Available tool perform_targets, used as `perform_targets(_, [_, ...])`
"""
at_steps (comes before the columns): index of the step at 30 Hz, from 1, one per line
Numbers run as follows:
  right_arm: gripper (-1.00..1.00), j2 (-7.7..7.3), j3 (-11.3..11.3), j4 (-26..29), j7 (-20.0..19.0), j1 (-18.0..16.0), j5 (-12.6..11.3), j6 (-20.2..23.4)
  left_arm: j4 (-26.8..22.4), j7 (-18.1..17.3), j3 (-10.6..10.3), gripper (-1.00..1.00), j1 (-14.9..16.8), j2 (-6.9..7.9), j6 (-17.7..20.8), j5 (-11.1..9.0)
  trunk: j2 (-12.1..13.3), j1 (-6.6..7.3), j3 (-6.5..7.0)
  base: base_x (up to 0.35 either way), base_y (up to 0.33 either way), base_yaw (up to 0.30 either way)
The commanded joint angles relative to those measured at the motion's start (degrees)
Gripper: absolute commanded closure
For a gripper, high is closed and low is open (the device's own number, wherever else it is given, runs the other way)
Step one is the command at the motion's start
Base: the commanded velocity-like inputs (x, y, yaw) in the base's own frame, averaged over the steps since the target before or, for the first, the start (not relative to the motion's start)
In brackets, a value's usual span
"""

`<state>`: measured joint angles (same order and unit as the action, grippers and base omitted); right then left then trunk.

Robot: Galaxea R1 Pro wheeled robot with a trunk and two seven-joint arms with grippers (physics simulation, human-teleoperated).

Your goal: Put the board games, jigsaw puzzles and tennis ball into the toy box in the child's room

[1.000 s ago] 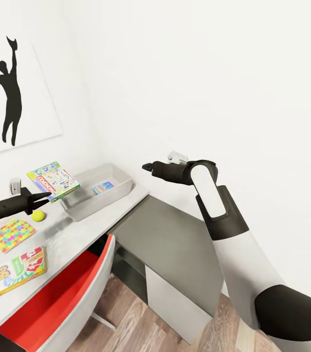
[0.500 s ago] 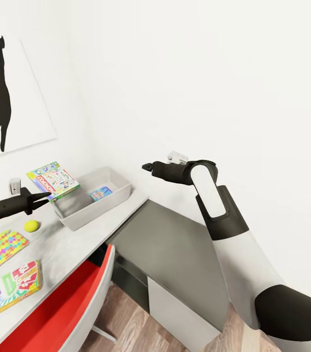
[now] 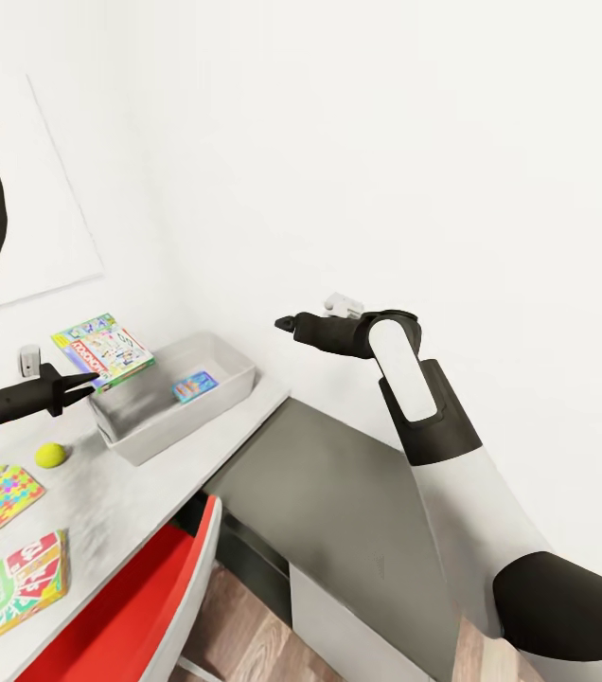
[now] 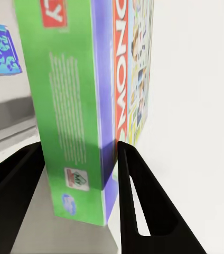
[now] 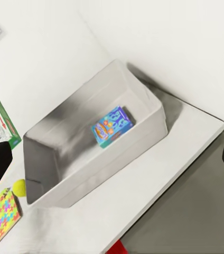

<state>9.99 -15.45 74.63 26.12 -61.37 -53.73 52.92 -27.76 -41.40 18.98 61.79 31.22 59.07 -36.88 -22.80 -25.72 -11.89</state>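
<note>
Green-bordered board game (image 3: 104, 350) clamped in left end effector (image 3: 81, 381), beside toy box (image 3: 173, 396).

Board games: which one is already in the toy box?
The blue board game, lying flat on the toy box floor. The green-bordered one is in the left pincer; SKIP-BO lies on the table.
</note>
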Motion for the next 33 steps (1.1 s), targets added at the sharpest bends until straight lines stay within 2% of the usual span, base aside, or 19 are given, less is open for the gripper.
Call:
perform_targets(1, [-1.0, 0.01, 0.0, 0.1, 0.6, -0.1, -0.6, 0.1, 0.1, -0.4, 0.2, 1.0, 0.1, -0.02, 0.2, 0.3, -0.1, -0.06, -0.12, 0.231, 0.001, 0.0])
perform_targets(13, [-1.0, 0.01, 0.0, 0.8, 0.7, -0.1, -0.6, 0.1, 0.5, 0.8, 0.1, 1.0, 0.1, -0.02, 0.1, 0.8, -0.1, -0.06, -0.12, 0.022, 0.0, 0.0])
perform_targets(15, [-1.0, 0.01, -0.5, 1.5, 0.7, -0.1, -0.6, 0.1, 0.6, 2.7, 0.1, 1.0, 0.1, 0.01, 0.1, 0.8, -0.1, -0.06, -0.12, 0.0, 0.0, 0.0])
perform_targets(19, [-1.0, 0.01, -2.4, 3.5, 1.2, -0.6, -0.8, 0.4, 1.5, 10.0, 0.2, 1.0, 0.2, 0.05, 0.1, 0.7, -0.1, -0.06, -0.12, 0.0, 0.0, 0.0])
perform_targets(20, [-1.0, 0.01, -2.4, 3.6, 1.4, -0.9, -0.9, 0.4, 1.6, 10.7, 0.2, 1.0, 0.2, 0.03, 0.1, 0.7, -0.1, -0.06, -0.12, 0.0, 0.0, 0.0])
perform_targets(23, [-1.0, 0.01, -3.2, 3.8, 3.1, -2.8, -3.3, 0.8, 2.0, 14.9, 0.2, 1.0, 0.2, -0.25, -0.1, 0.6, -0.1, -0.06, -0.12, 0.0, 0.0, 0.0])
perform_targets(25, [-1.0, 0.01, -4.7, 3.9, 6.0, -3.5, -6.2, 1.1, 2.1, 16.5, 0.2, 1.0, 0.2, -0.49, -0.2, 0.5, -0.1, -0.06, -0.12, 0.0, 0.0, 0.0])
perform_targets(27, [-1.0, 0.01, -5.6, 3.9, 8.5, -3.6, -8.5, 1.2, 2.0, 16.6, 0.1, 1.0, 0.2, -0.61, -0.4, 0.5, -0.1, -0.06, -0.12, 0.0, 0.0, 0.0])
perform_targets(30, [-1.0, 0.01, -6.4, 3.9, 10.0, -3.7, -10.6, 1.2, 2.0, 16.4, 0.3, 1.0, 0.2, -0.62, -0.6, 0.4, -0.1, -0.06, -0.12, 0.0, 0.0, 0.0])
perform_targets(33, [-1.0, 0.01, -6.9, 3.9, 10.6, -3.7, -11.5, 0.7, 1.9, 16.3, 0.3, 1.0, 0.2, -0.63, -0.7, 0.3, -0.1, -0.06, -0.12, 0.003, 0.0, 0.0])
